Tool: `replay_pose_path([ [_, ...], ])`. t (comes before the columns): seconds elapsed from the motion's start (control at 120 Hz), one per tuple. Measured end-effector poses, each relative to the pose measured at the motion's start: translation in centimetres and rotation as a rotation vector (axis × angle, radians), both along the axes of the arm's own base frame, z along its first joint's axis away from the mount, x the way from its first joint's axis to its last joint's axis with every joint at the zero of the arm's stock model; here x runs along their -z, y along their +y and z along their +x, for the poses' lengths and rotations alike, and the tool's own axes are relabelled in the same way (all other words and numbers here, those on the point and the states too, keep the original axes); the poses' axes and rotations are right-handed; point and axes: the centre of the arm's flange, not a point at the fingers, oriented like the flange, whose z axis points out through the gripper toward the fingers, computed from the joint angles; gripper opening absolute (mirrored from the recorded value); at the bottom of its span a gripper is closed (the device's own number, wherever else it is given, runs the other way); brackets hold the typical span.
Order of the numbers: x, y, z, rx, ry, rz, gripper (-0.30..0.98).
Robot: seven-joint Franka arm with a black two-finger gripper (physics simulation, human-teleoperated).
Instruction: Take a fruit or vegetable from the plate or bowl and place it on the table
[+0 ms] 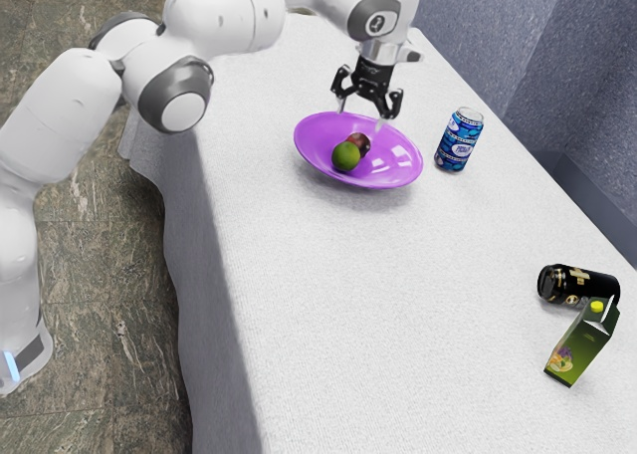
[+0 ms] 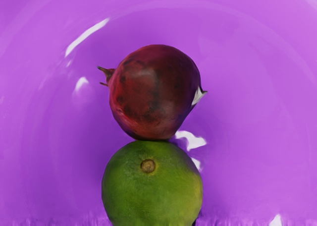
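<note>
The white-clothed counter (image 1: 328, 305) stood between a mottled stone floor (image 1: 90, 275) and a speckled blue-grey wall (image 1: 577, 86). Toward its far end, between the long edges, the fingers (image 1: 395, 103) were wide apart above a purple bowl (image 1: 316, 135) holding a touching pomegranate (image 2: 153, 87) and lime (image 2: 153, 191); the wrist view revealed the lime's brown stem scar (image 2: 147, 166).

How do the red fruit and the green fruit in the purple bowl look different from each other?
The red fruit is deep red with darker blotches, while the green fruit is green with a yellowish tinge on one side. The red fruit has a spiky brown tip sticking out from its side; the green fruit has a small round brown stem scar. Both are roundish and lie in the purple bowl.
</note>
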Motion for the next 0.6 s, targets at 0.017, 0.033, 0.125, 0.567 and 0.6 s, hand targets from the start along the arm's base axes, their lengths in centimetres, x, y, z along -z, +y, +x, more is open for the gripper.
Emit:
replay_pose_path([
  [0.017, 0.0, 0.0, -0.4, -0.005, 0.006, -0.007, 0.69],
  [0.033, 0.1, 0.0, -0.7, -0.009, 0.012, -0.013, 0.69],
  [0.125, 0.6, 0.2, -1.5, -0.027, 0.037, -0.030, 0.69],
  [0.567, 3.3, 0.2, -2.0, -0.065, 0.092, -0.047, 0.69],
  [0.6, 3.4, 0.2, -1.9, -0.065, 0.090, -0.046, 0.69],
])
